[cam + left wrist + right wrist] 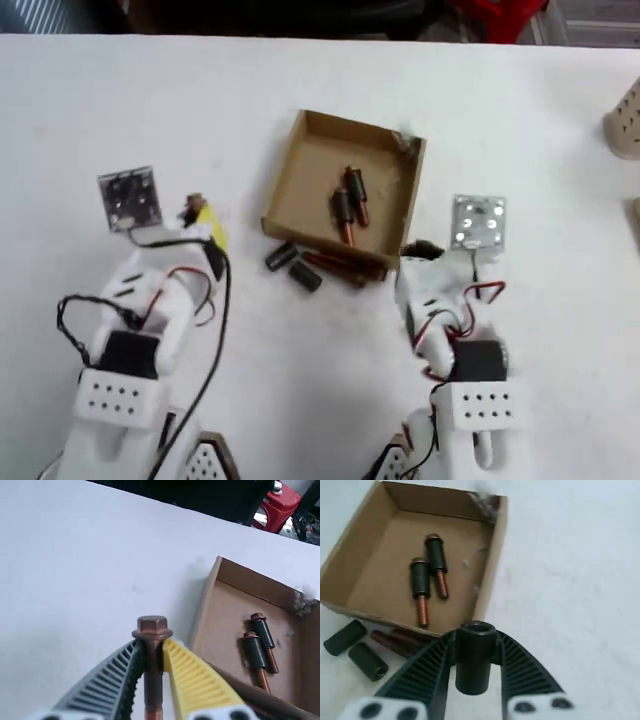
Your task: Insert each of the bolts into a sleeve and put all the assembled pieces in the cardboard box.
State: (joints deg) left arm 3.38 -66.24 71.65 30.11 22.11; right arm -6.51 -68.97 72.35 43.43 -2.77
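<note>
Inside the brown cardboard box we counted two sleeved bolts; left gripper clamped a copper hex bolt, right gripper a black cylindrical sleeve; loose sleeves and loose bolts waited outside

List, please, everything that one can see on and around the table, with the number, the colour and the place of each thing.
cardboard box: one, brown, middle of the table, open on top
assembled pieces: two, copper bolts in black sleeves, lying inside the box
loose sleeves: two, black, on the table in front of the box's near wall
loose bolts: two as it seems, copper, outside along that near wall
held bolt: one, copper, head up
held sleeve: one, black, open end up
perforated object: one, beige, right edge of the table
table: one, white
left gripper: one grey finger, one yellow, shut on the held bolt
right gripper: black fingers, shut on the held sleeve
</note>
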